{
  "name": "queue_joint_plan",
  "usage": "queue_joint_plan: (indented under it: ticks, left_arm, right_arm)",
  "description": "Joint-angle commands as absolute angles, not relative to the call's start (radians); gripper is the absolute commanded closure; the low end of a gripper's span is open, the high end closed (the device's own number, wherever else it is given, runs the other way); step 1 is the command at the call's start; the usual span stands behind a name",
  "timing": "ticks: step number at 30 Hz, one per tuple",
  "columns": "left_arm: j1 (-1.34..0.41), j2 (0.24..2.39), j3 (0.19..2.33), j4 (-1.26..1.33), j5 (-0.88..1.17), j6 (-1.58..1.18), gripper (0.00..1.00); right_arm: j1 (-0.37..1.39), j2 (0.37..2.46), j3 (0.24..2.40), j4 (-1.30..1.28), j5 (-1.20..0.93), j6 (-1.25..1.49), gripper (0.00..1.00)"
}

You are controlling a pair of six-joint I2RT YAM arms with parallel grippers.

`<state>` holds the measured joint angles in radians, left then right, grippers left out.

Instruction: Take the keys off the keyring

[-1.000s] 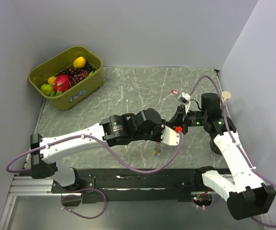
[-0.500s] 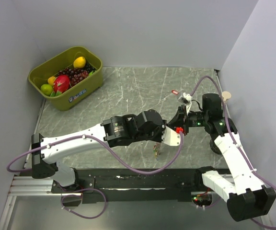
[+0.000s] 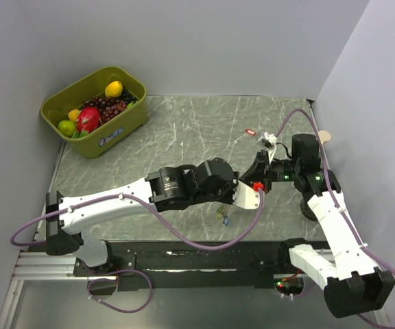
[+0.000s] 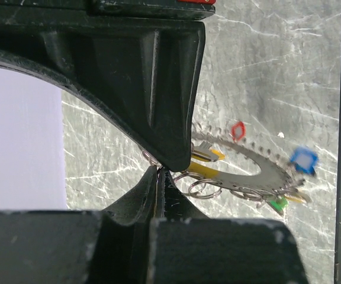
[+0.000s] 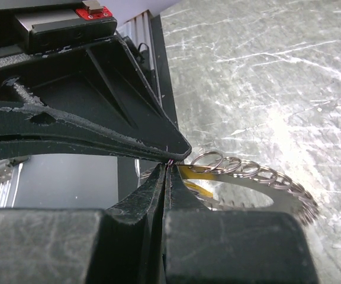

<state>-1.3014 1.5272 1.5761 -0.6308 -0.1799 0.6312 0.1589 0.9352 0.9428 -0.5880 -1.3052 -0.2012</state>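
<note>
**Two arms meet right of centre**

The left gripper (image 3: 251, 192) and the right gripper (image 3: 259, 177) come tip to tip above the grey marble table (image 3: 184, 130), right of centre. Just nearer than that meeting point hangs a small coloured cluster, probably the keys (image 3: 224, 217) on the keyring (image 3: 221, 209), too small to make out. A lone red key (image 3: 250, 131) lies farther back. At the far left, a green bin (image 3: 125, 127) holds fruit (image 3: 88, 118).

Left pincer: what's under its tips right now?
The keyring, carrying a red key, a blue key, a green key and a yellow key, with the table beyond. The shut left pincer covers the gripped spot, so what it pinches cannot be seen.
</note>
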Motion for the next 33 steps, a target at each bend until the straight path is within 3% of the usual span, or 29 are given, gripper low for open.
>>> queue_joint_plan:
  ticks: [1, 12, 21, 33]
  left_arm:
    - [-1.319, 1.582, 1.582, -0.623, -0.140, 0.589, 0.99]
    - [-1.283, 1.568, 1.588, -0.592, -0.035, 0.493, 0.99]
    - [-1.143, 1.526, 1.632, -0.586, 0.228, 0.358, 0.99]
    - [-1.097, 1.514, 1.601, -0.551, 0.299, 0.307, 0.99]
  right_arm:
    - [0.163, 0.897, 0.971, -0.505, -1.424, -0.176, 1.00]
    - [0.163, 0.873, 0.991, -0.584, -1.381, -0.271, 1.00]
    - [0.163, 0.864, 1.032, -0.670, -1.353, -0.383, 0.79]
    - [0.158, 0.858, 1.111, -0.813, -1.312, -0.508, 0.56]
